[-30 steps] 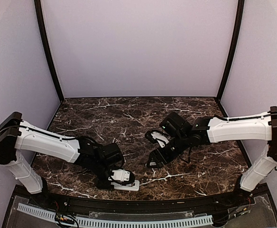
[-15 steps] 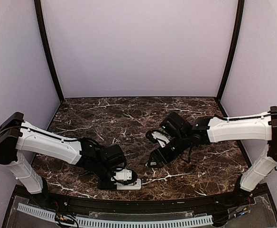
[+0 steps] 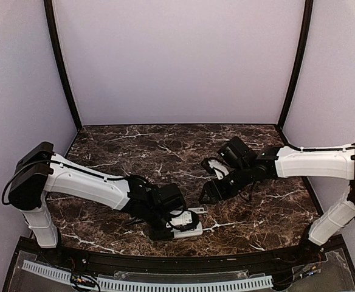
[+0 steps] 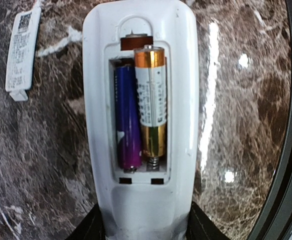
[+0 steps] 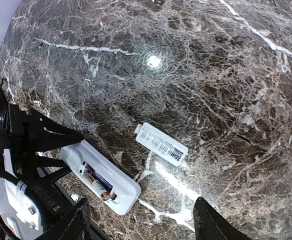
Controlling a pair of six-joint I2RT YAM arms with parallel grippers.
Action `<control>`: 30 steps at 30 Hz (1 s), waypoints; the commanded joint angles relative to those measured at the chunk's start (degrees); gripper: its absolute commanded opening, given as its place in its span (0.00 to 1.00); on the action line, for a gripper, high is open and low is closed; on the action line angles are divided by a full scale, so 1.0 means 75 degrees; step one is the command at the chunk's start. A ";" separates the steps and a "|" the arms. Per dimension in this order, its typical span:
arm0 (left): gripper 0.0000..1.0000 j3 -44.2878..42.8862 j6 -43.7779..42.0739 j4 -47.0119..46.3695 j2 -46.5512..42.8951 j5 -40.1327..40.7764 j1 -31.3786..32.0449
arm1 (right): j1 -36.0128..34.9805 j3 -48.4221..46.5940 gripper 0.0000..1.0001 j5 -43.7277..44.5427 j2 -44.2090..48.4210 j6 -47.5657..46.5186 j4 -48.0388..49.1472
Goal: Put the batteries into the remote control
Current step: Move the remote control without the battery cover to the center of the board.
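Now, L jaws clamp remote [image 4: 138,210], batteries [image 4: 151,100] inside, R jaws open, empty, cover [image 4: 22,47] label unreadable.

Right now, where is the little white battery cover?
In the top view the battery cover lies flat near the front edge of the table, roughly central, just beyond the remote control and not touching it.

Table [image 3: 135,146]: dark brown marble-look top w/ white veins, glossy, lamp glare spots. 2 items on it, both btm ctr of top view, near front edge: 1) remote control [image 5: 118,182], lying back-up, battery bay uncovered; 2) small flat white cover [image 5: 162,143] w/ label, just above it in frame, not touching.
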State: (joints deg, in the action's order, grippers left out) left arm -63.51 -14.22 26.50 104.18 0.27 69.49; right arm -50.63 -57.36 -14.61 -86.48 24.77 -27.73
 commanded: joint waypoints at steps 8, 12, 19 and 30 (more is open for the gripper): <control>0.59 -0.0562 0.0239 0.0664 0.0728 -0.0250 0.0133 | 0.0177 0.0426 0.67 0.0269 0.0559 0.0339 -0.0130; 0.69 -0.0302 0.0296 0.0544 0.0478 -0.0352 0.0133 | 0.0177 0.0461 0.65 0.0120 0.0564 0.0452 -0.0093; 0.76 0.0352 0.0399 0.0104 -0.0024 -0.0545 0.0101 | 0.0154 0.0933 0.45 -0.0674 0.0522 0.1167 0.0434; 0.68 0.0437 0.0579 -0.0126 -0.0086 -0.0569 0.0004 | -0.0220 0.1381 0.28 -0.1063 0.0337 0.2168 0.1038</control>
State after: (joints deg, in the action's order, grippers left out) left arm -62.11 -10.85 23.79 104.05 -3.62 69.87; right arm -50.87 -47.35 -21.06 -83.33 38.00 -23.31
